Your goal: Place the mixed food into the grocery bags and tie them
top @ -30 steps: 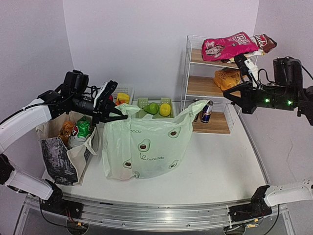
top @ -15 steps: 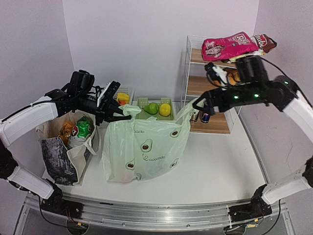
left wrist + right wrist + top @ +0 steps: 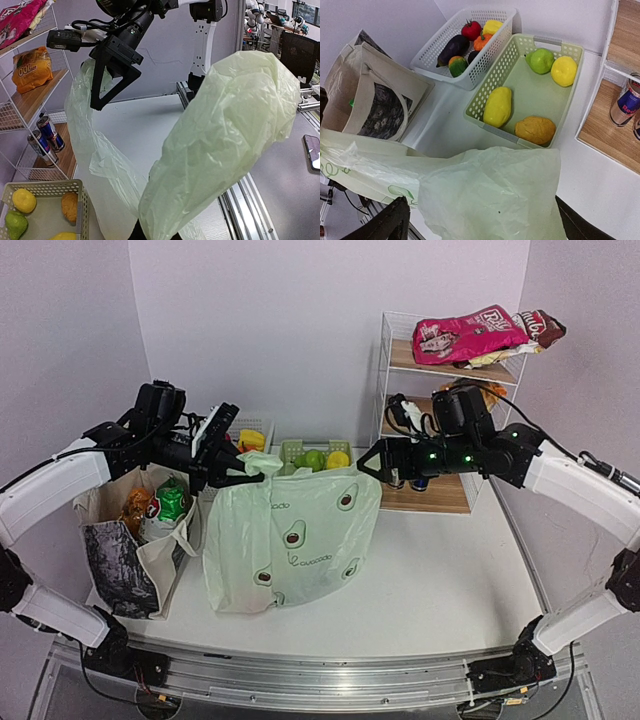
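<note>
The pale-green avocado bag (image 3: 290, 540) stands at mid table. My left gripper (image 3: 243, 470) is shut on its left handle, and the plastic (image 3: 225, 130) bunches up out of the jaws in the left wrist view. My right gripper (image 3: 370, 462) is open at the bag's right top corner; that handle (image 3: 495, 195) lies between its wide-spread fingers (image 3: 395, 222). At the left stands the beige tote (image 3: 125, 560), with a green packet (image 3: 172, 502) and an orange packet (image 3: 135, 506) inside it.
Behind the bags sit a white basket (image 3: 432, 52) and a green basket (image 3: 572, 82), both holding toy fruit and vegetables. A wire shelf (image 3: 440, 495) at the back right carries drink cans (image 3: 626, 102), an orange snack packet (image 3: 31, 70) and a pink packet (image 3: 465, 335).
My right arm has swung left and down from the shelf to the bag's right handle, and its jaws have opened. The left gripper has kept its hold, almost still.
</note>
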Motion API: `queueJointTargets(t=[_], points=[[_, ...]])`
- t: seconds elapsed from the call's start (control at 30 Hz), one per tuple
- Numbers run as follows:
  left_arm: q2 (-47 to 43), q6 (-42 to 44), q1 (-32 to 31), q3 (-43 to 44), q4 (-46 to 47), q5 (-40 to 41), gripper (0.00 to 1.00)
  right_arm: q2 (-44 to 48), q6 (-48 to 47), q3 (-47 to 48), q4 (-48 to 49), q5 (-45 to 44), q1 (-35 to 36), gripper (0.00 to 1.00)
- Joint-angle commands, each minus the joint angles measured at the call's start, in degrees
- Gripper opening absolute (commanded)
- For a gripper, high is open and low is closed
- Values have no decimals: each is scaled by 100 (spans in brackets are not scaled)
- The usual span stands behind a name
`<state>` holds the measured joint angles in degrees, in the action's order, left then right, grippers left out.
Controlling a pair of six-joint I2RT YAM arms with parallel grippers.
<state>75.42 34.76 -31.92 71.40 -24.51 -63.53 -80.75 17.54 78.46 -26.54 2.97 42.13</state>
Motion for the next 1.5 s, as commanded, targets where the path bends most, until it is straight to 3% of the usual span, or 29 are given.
queueJointTargets(t=[0.0, 0.13, 0.23, 0.3, 0.4, 0.47, 0.7, 0.83, 0.93, 1.13, 1.23, 1.47], points=[[-120, 96, 11, 58, 113, -218, 0, 144, -68, -178, 882, -88, -2, 91], [-114, 46, 11, 73, 127, -231, 0, 36, -226, -351, 1600, -529, 3, 94], [-135, 39, 10, 76, 127, -213, 0, -65, -206, -403, 1858, -716, 4, 84], [-156, 47, 13, 71, 102, -189, 0, -110, -144, -380, 1887, -682, 0, 64], [-194, 83, 6, 28, 62, -141, 0, -78, -54, -334, 1812, -749, -2, 16], [-210, 83, 14, 2, 52, -120, 0, 22, -19, -205, 1435, -920, -3, 0], [-228, 405, 19, 18, 37, -134, 0, 611, 216, 1201, -1854, -3011, 325, 0], [-46, 416, 17, 29, 379, -281, 0, 667, 625, 2020, -3563, -4452, 1340, 0], [179, 173, 12, 30, 887, -464, 0, 389, 1405, 2652, -4883, -5000, 2008, 0], [686, -245, -9, -197, 2034, -1165, 0, -1060, 3455, 4818, -8241, -5446, 2945, 0], [764, 174, -43, -381, 1711, -1285, 0, -1501, 3570, 5442, -8481, -5144, 2994, 0], [588, 384, -37, -857, 1520, -1203, 0, -2122, 3010, 5604, -7801, -5043, 2986, 0]])
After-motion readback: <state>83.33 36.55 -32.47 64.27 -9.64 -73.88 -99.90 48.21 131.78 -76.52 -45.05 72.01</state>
